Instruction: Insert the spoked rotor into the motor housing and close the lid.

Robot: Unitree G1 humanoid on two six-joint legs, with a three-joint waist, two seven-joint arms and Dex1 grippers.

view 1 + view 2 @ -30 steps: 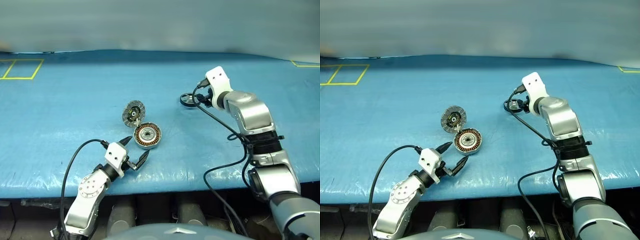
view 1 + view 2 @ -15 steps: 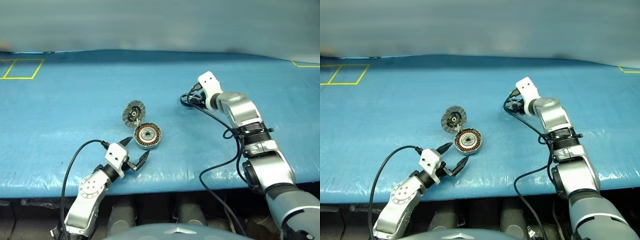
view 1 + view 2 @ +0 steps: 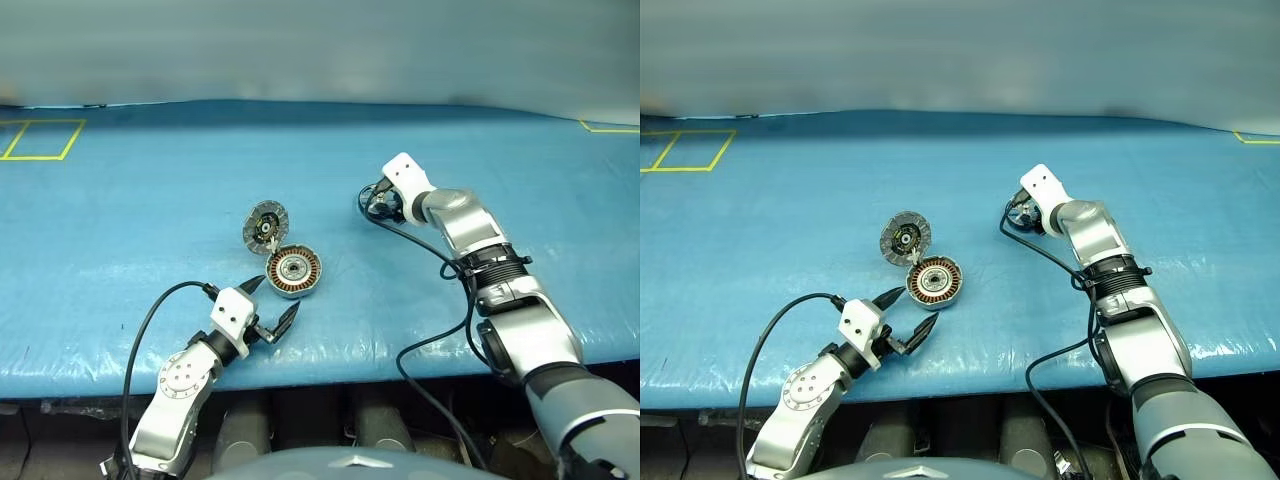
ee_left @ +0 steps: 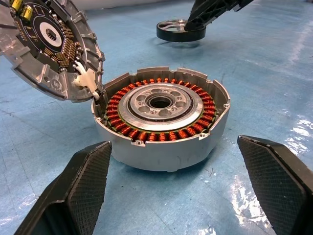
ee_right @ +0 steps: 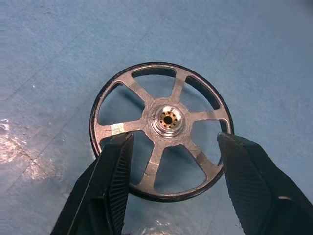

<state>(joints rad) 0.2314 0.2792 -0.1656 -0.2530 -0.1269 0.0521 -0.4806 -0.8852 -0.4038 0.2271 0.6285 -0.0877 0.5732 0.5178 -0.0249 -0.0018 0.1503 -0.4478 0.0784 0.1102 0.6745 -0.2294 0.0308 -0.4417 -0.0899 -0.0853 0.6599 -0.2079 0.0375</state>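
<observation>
Silvery spokes (image 5: 182, 83) under right tool (image 5: 172, 161)

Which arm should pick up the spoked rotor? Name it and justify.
Right. The right gripper hangs open directly over the spoked rotor, fingers straddling it. The left gripper sits open by the motor housing, far from the rotor.

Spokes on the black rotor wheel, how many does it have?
6. In the right wrist view the spoked rotor shows six silvery spokes fanning evenly from its hub to the black rim; the right gripper overlaps the rim, yet no spoke seems hidden.
</observation>
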